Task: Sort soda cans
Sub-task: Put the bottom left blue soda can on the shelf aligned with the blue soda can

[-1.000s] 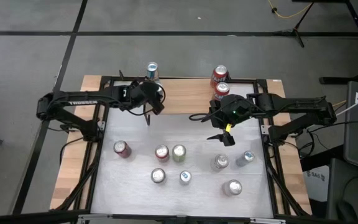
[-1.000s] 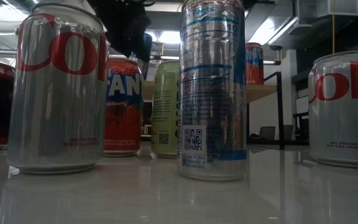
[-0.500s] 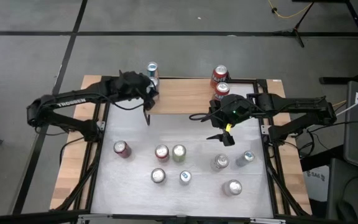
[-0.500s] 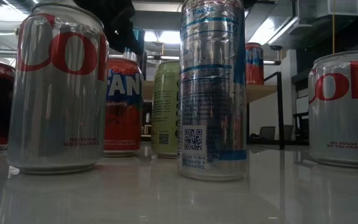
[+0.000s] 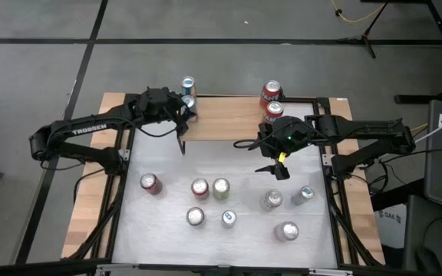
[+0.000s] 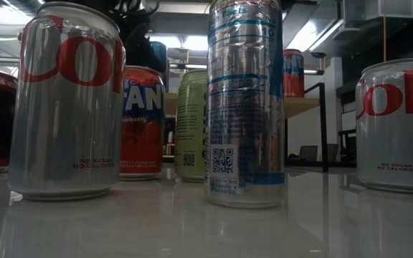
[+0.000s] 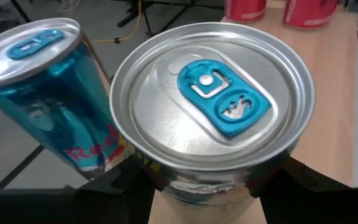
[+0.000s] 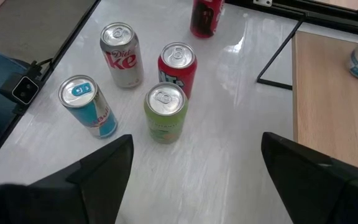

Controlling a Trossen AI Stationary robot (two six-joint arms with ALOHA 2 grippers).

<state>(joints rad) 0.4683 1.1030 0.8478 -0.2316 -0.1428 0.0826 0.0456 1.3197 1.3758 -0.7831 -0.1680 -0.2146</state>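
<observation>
High view: the left gripper [image 5: 184, 107] carries a slim silver-topped blue soda can [image 5: 188, 100] just beside another blue can [image 5: 187, 82], apparently grouping like colours.

Left wrist view: jaws clamped on that can's sides.

Right wrist view: the right gripper [image 8: 191, 165] hangs, jaws wide apart and empty, unsorted cans ahead on the white table [image 8: 229, 143].

My left arm reached across to the table's far edge, its left gripper [image 5: 184, 107] clamped on a can [image 7: 213, 109], fingers [image 7: 120, 186] pressed to both sides. My right arm hung over the table's right half, right gripper [image 5: 278, 169] spread wide, holding nothing.
</observation>
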